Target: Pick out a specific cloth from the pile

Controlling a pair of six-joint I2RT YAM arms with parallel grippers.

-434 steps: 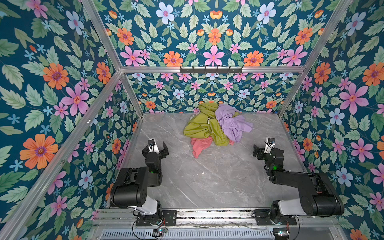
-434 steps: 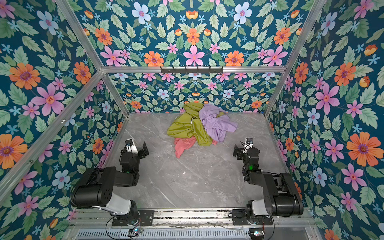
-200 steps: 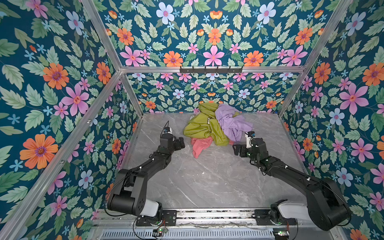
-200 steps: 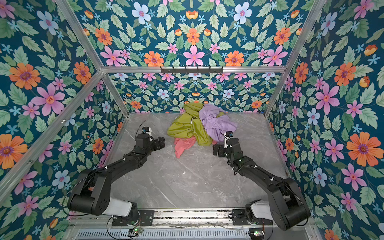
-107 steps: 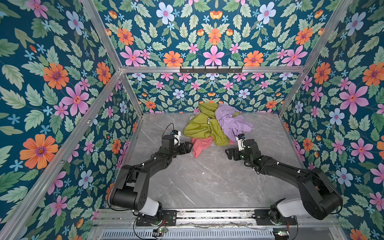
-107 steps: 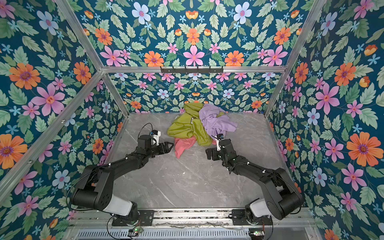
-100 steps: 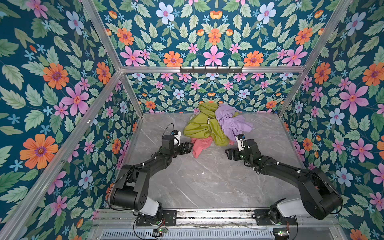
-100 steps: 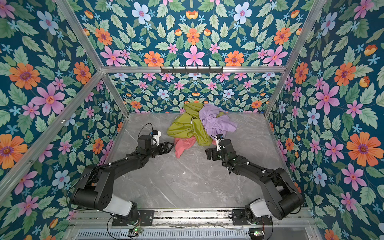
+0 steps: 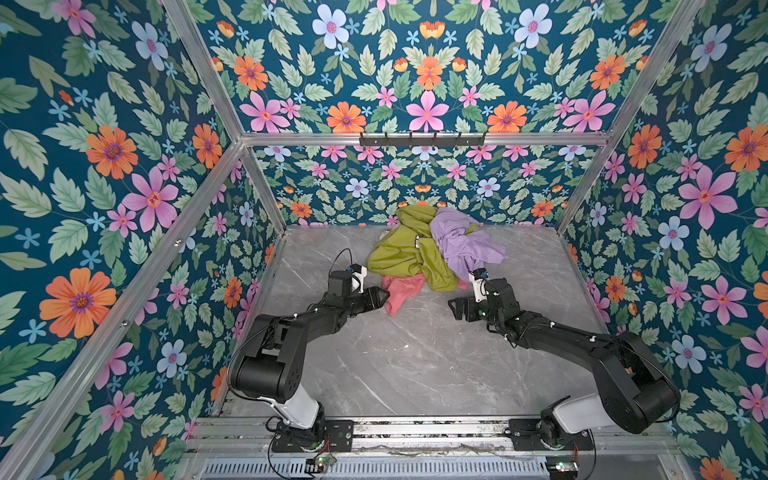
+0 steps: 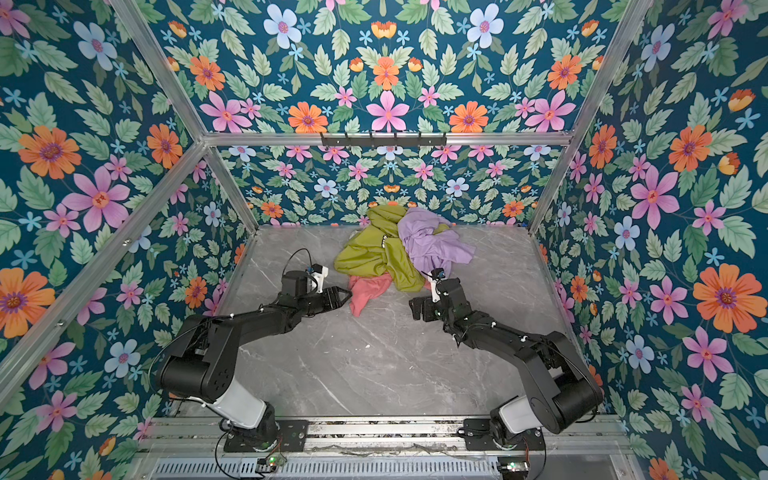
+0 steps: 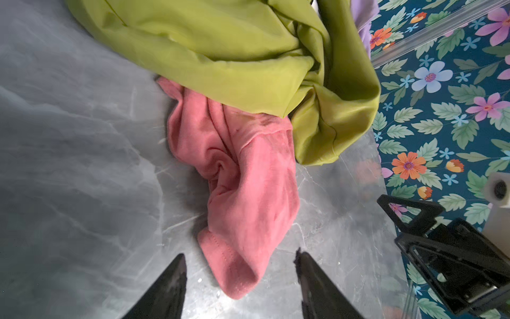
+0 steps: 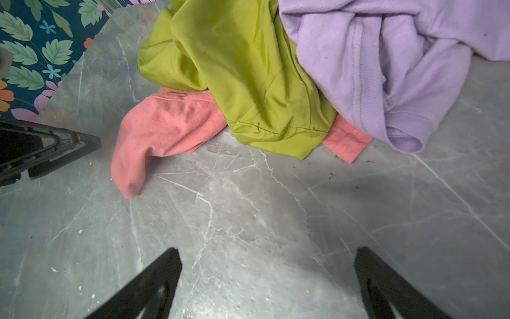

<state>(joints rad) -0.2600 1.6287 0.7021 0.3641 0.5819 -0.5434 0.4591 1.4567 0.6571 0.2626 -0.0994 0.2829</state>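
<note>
Left wrist view: my left gripper, jaws parted and empty, straddles the salmon cloth's free end; the rest lies under the olive cloth (the pile's front). Approach step; next, I close and draw out. Right gripper wide, idle.

We see only part of pink cloth: far end buried under green cloth; small corner pokes out beneath lilac cloth. Left wrist view cuts off left gripper fingers at frame edge; whether they touch cloth, we cannot tell. Right gripper fingers likewise cropped. We cannot make out pile underside
</note>
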